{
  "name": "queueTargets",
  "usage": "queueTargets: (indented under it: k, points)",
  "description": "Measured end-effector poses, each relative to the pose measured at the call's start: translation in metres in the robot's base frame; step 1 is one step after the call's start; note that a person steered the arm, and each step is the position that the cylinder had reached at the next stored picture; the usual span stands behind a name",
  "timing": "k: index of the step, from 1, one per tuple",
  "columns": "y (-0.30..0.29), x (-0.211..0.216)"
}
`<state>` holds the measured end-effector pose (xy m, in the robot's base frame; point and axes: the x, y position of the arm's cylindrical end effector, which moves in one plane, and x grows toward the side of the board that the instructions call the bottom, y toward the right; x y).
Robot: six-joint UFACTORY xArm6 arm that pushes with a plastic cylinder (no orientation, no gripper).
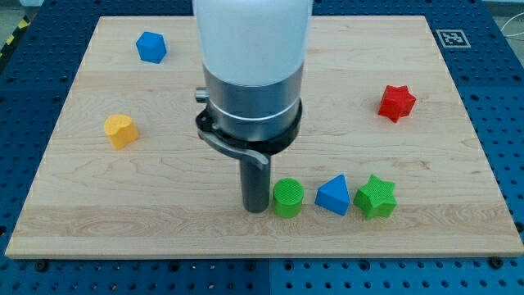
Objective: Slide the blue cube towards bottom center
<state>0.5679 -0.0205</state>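
The blue cube point(151, 47) sits near the view's top left of the wooden board point(74, 197). My tip point(255, 210) rests on the board near the bottom centre, far from the blue cube. It stands just left of a green cylinder point(287, 197), touching it or nearly so. The arm's white and grey body hides the board's top middle.
A blue triangular block point(333, 195) and a green star point(376, 197) stand in a row right of the green cylinder. A red star point(397, 102) is at the right. A yellow block point(120, 130) is at the left. A marker tag point(452, 38) is at the top right corner.
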Motion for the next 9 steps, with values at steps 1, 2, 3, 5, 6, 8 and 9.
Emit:
queueTargets:
  k: [1, 2, 3, 5, 6, 8, 9]
  points:
    - [-0.031, -0.004]
    - [-0.070, -0.025]
    - [-0.103, -0.055]
    - [-0.106, -0.122]
    - [-0.123, -0.150]
    - [-0.198, -0.213]
    - [-0.239, -0.253]
